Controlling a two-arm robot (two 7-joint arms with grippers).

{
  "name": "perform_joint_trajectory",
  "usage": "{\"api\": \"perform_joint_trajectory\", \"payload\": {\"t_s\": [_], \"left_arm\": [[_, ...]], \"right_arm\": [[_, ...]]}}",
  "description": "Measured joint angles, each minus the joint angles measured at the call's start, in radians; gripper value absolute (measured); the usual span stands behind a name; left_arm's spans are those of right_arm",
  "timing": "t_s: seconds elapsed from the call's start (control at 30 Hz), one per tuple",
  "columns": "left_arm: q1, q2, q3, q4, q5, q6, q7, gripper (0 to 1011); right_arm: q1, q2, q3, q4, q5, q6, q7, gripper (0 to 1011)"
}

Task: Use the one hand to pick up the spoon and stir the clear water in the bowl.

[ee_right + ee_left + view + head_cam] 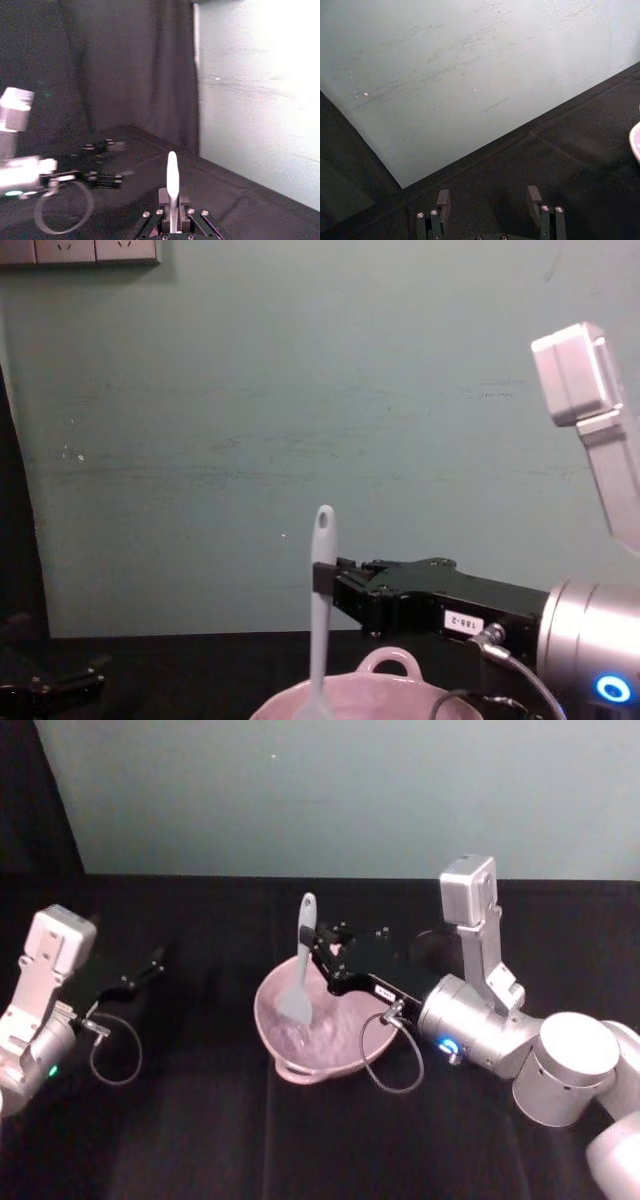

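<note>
Stirring seems in hand: the right gripper (313, 948) has fingers clamped on the spoon (298, 1000), dipped in the bowl (320, 1070), so next it needs slow circles; the left gripper (155, 960) hangs aside, fingers apart.

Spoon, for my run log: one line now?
right gripper shut on slim white plastic spoon; head in pale pink ceramic bowl; left gripper open, parked
</note>
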Motion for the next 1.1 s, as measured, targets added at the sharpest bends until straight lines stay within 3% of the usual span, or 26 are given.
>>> {"api": "perform_joint_trajectory", "payload": {"t_s": [0.13, 0.3, 0.67, 0.9, 1.1], "left_arm": [[0.0, 0.0, 0.0, 0.0, 0.0, 0.0, 0.0, 1011], [0.0, 0.0, 0.0, 0.0, 0.0, 0.0, 0.0, 1011], [0.0, 0.0, 0.0, 0.0, 0.0, 0.0, 0.0, 1011], [0.0, 0.0, 0.0, 0.0, 0.0, 0.0, 0.0, 1011], [0.0, 0.0, 0.0, 0.0, 0.0, 0.0, 0.0, 1011]], "right_arm": [[0.03, -0.02, 0.018, 0.056, -0.036, -0.028, -0.036, 110], [0.031, -0.01, 0.045, 0.056, -0.048, -0.028, -0.045, 110], [-0.07, 0.103, 0.095, -0.1, 0.011, 0.044, 0.019, 110], [-0.102, 0.134, 0.07, -0.16, 0.04, 0.072, 0.051, 110], [-0.092, 0.116, 0.028, -0.159, 0.033, 0.051, 0.056, 110]]}}
